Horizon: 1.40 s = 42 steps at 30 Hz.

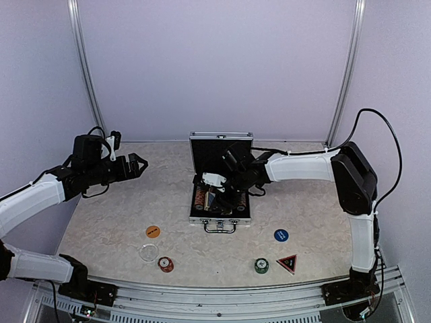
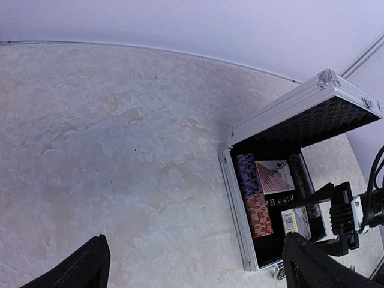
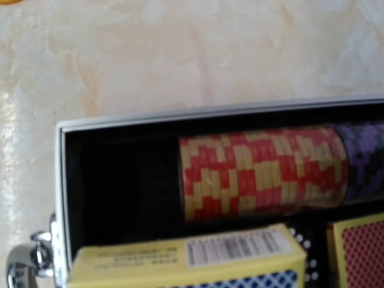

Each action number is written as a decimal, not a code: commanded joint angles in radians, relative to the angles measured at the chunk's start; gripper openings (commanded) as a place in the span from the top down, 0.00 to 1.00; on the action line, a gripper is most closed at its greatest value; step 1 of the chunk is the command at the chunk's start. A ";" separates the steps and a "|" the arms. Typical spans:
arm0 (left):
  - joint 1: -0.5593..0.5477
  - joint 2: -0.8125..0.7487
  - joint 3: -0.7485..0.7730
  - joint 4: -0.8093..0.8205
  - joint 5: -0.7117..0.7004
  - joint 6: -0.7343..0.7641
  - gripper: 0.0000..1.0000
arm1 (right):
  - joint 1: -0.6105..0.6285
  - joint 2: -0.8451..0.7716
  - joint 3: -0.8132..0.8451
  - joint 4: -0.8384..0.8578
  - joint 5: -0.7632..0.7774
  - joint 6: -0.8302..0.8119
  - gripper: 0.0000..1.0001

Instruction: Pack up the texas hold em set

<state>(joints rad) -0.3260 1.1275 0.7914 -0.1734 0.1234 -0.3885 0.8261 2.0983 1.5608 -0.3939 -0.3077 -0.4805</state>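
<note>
At the right gripper: pinching a card box, though with no fingers in its own wrist view. Poised low over the front half of the small silver aluminium case, black-lined, with lid propped upright at the back. Probably there to seat the yellow-edged blue-patterned card box, barcode up, in the middle slot.

Just beyond that box, along the case's left side, a row of red-and-cream chips butted against purple chips. Laid on edge, presumably to sit in the groove without rolling. Beside the box, a red-backed card deck.

At the left gripper: spread wide on nothing, held high and well left of the case, likely to stay out of the way.

Out on the marble-patterned table, not yet packed:
- near-left, an orange round disc, a clear round disc and a short red chip stack;
- near-right, a blue round disc, a short green chip stack and a red-black triangle marker.
</note>
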 commanded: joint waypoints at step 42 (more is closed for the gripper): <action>0.013 0.000 -0.009 0.008 -0.007 0.008 0.01 | -0.009 0.091 -0.037 -0.043 0.055 -0.001 0.60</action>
<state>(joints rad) -0.3256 1.1275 0.7914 -0.1734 0.1234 -0.3885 0.8223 2.1399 1.5410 -0.3672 -0.2554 -0.4767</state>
